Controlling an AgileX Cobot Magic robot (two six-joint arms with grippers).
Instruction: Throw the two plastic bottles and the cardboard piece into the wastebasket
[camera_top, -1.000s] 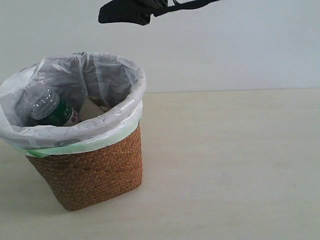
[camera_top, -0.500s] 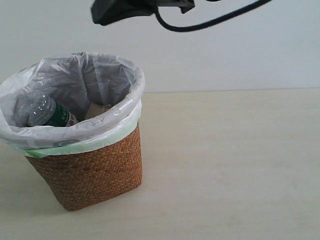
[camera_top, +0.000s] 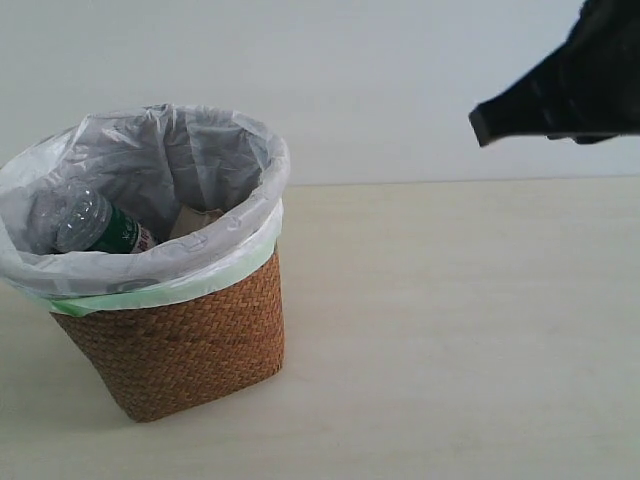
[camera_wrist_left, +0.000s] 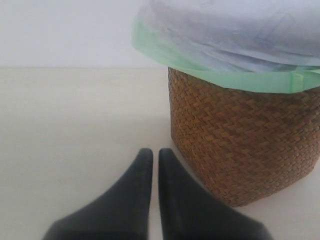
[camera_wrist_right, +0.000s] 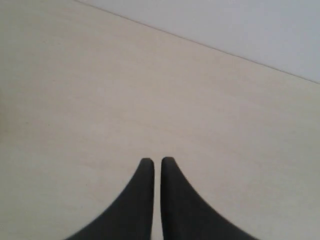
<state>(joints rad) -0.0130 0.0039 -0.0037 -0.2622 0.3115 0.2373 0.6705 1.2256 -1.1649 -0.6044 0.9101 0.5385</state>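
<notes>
In the exterior view, the folded rim of the plastic bag (camera_top: 150, 282) is hiding most of what is lying inside the wastebasket (camera_top: 180, 350). The green-label bottle (camera_top: 95, 226) is showing only its clear end and part of its label, and its cap is sitting out of sight. The cardboard piece (camera_top: 198, 219) is peeking out as a small beige patch, too covered to make out its shape. The right arm (camera_top: 565, 90) is appearing as a dark silhouette, with the top and right edges cutting it off. In the left wrist view, the picture edges are cropping the wastebasket and its opening is not showing.
</notes>
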